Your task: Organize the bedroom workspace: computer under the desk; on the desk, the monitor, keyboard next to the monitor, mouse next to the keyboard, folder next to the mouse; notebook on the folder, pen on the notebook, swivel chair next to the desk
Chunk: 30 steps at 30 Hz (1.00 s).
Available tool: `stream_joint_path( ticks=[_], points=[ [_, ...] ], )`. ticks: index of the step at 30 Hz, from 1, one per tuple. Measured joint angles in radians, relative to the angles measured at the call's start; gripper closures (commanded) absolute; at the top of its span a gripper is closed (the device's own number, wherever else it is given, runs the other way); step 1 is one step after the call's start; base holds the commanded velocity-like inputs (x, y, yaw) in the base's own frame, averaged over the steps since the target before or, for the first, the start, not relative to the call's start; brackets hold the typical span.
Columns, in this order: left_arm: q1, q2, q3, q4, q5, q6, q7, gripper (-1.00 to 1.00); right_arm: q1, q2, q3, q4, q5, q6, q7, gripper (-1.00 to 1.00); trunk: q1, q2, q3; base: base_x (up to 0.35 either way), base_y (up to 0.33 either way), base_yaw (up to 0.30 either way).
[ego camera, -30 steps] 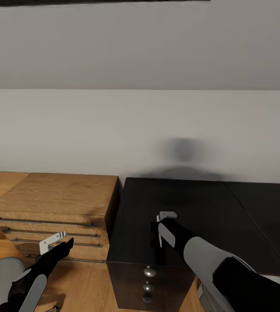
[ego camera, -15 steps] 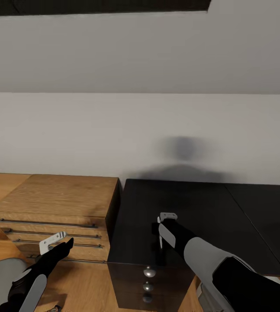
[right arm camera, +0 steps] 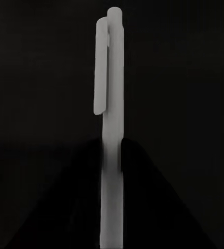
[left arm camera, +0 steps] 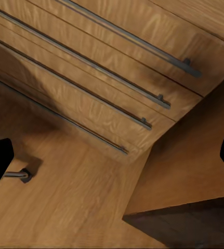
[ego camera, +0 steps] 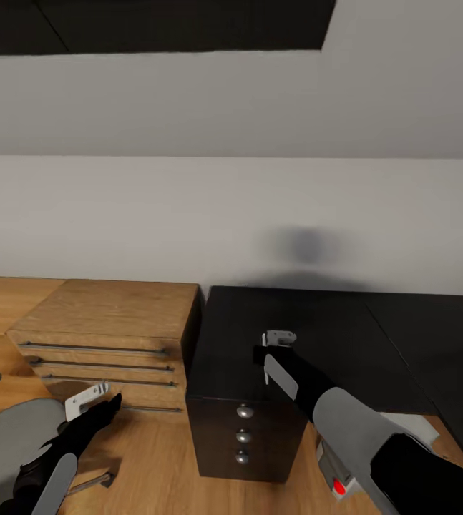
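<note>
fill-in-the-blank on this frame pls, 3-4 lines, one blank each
1. The right gripper holds a white ____ between its fingers.
2. The right gripper hangs over the glossy black top of the ____.
3. The wooden drawer chest stands at the desk's ____ side in the head view.
4. The desk's drawer unit shows ____ round knobs.

Missing words: pen; desk; left; three

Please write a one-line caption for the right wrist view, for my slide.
Right claw shut on a thin white pen with a clip, held above the glossy black desk top.
</note>
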Motion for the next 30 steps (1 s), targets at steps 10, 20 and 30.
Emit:
stream_joint_path(
  ticks=[10,20,30],
  points=[
    [0.000,0.000,-0.002,0.028,-0.003,0.002,0.000,-1.00,0.175,-0.128,0.003,-0.473,-0.080,0.001,-0.269,1.00,-0.039,0.070,0.031,-0.297,0.000,0.000],
    [0.000,-0.001,-0.055,0.078,-0.006,0.000,0.000,-1.00,0.304,-0.220,0.005,-0.793,-0.089,0.016,-0.314,1.00,-0.077,0.140,0.063,-0.025,0.000,0.000],
    [0.000,-0.001,-0.072,0.080,-0.007,0.001,-0.002,-1.00,0.307,-0.220,-0.003,-0.806,-0.123,0.016,-0.315,1.00,-0.116,0.210,0.094,0.000,0.000,0.000]
  ],
)
